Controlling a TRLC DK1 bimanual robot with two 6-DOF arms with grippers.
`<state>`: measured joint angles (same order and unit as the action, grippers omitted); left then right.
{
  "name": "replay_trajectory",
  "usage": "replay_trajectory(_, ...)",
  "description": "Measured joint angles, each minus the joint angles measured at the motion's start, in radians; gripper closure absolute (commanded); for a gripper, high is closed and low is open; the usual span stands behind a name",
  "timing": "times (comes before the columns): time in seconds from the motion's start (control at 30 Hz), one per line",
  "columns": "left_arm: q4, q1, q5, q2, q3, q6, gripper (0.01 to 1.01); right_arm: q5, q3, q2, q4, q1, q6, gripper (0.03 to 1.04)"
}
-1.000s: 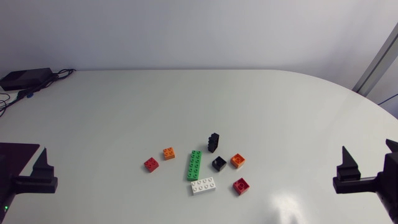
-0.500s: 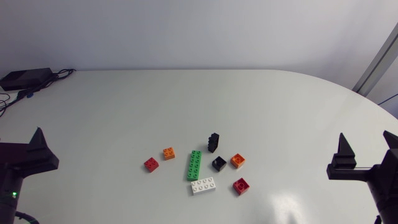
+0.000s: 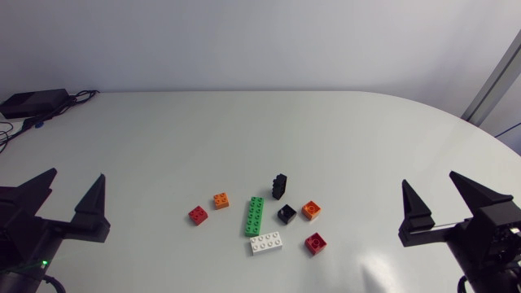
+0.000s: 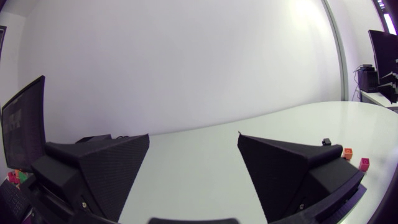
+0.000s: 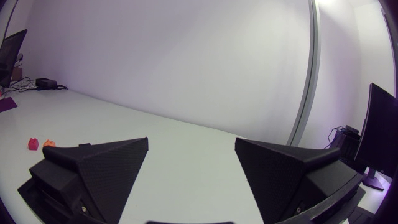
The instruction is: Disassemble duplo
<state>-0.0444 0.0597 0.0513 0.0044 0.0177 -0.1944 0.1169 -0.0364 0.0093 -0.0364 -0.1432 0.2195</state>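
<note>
Loose duplo bricks lay clustered mid-table: a long green brick (image 3: 254, 216) with a white brick (image 3: 266, 242) just off its near end, a black piece (image 3: 279, 186) standing beyond it, a red brick (image 3: 198, 215) and an orange brick (image 3: 221, 200) to its left. Bare table separated them from the left gripper (image 3: 77, 174) and right gripper (image 3: 429, 177), both spread wide, holding nothing.

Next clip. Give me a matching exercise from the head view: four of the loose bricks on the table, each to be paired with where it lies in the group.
Things:
1. long green brick
2. white brick
3. tall black brick
4. left red brick

Places:
A. farthest back in the group
B. leftmost in the group
C. just off the green one's near end
D. middle of the group, lying flat

Pairs: 1-D, 2-C, 3-A, 4-B
</note>
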Motion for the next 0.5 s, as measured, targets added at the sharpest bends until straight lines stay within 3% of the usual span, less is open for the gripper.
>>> replay_trajectory(0.17,0.026,-0.021,-0.024,0.0,0.0,-0.009,0.041,-0.093,0.0,-0.007,0.022,0.084,-0.016,0.06)
replay_trajectory(0.5,0.049,-0.074,-0.045,0.0,0.0,-0.014,0.041,-0.114,0.0,-0.007,0.025,0.098,-0.064,0.06)
